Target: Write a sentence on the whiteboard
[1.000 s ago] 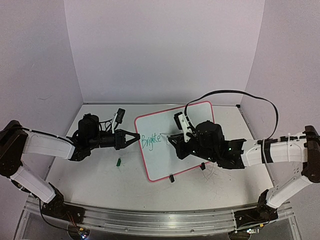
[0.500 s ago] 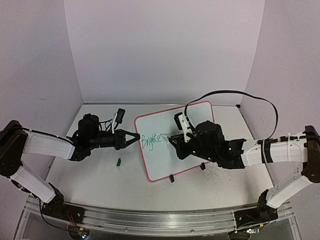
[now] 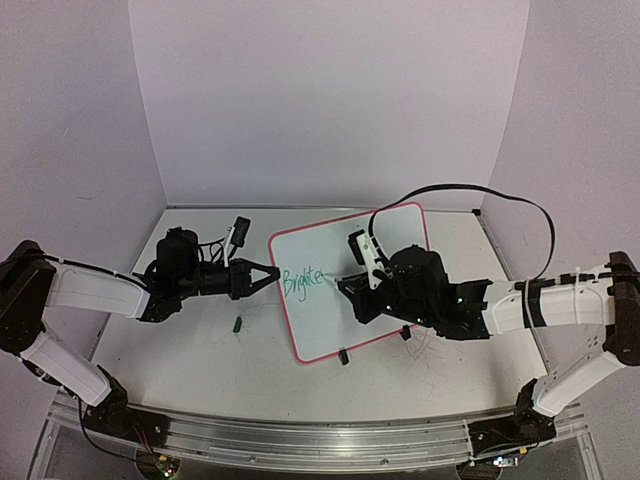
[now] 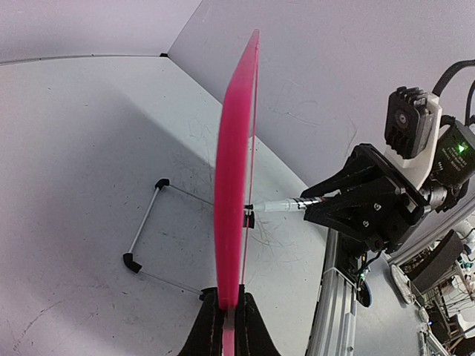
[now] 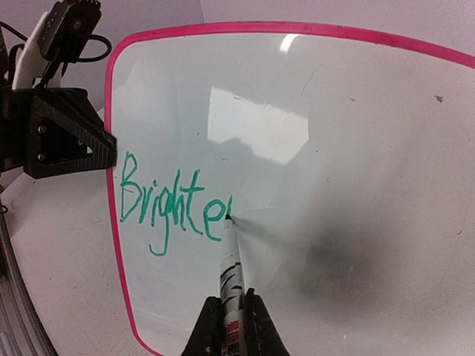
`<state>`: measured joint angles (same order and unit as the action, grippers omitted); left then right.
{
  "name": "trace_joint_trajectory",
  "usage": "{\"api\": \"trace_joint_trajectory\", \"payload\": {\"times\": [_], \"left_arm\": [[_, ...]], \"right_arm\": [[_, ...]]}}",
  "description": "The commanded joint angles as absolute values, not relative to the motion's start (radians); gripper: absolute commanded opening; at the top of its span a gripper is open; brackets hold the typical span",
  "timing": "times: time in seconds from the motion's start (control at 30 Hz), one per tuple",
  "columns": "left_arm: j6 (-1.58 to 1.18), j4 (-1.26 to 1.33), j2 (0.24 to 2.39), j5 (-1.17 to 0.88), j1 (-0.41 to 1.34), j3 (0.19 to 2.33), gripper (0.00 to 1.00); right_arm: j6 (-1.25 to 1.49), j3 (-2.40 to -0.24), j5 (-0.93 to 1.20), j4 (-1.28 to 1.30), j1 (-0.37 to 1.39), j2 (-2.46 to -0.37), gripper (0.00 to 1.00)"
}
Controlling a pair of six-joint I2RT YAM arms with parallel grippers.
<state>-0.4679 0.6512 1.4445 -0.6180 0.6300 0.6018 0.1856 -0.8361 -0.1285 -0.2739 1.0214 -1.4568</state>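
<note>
Right hand: fingers pressed together on a marker, whose tip touches the whiteboard straight ahead of the hand. Sentence: green, reads "Brighte" only, and lies just left of the tip. Left hand: pinching the whiteboard's pink edge, with the board edge-on ahead of its fingers. Table lies under both hands.

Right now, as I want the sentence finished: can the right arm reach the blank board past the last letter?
Probably yes: the right gripper holds the marker at the whiteboard, bare surface beyond.
</note>
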Motion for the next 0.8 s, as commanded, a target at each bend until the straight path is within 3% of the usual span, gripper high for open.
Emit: {"api": "trace_joint_trajectory", "payload": {"times": [0.0,0.77], "left_arm": [[-0.447,0.658,1.419,-0.627,0.631,0.636,0.00],[-0.449,0.658,1.418,-0.629,0.631,0.636,0.00]], "right_arm": [[0.211,-0.818,-0.121,-0.261,1.017,-1.435,0.00],[0.242,-0.801,-0.126,-0.282,1.019,-1.440,0.00]]}}
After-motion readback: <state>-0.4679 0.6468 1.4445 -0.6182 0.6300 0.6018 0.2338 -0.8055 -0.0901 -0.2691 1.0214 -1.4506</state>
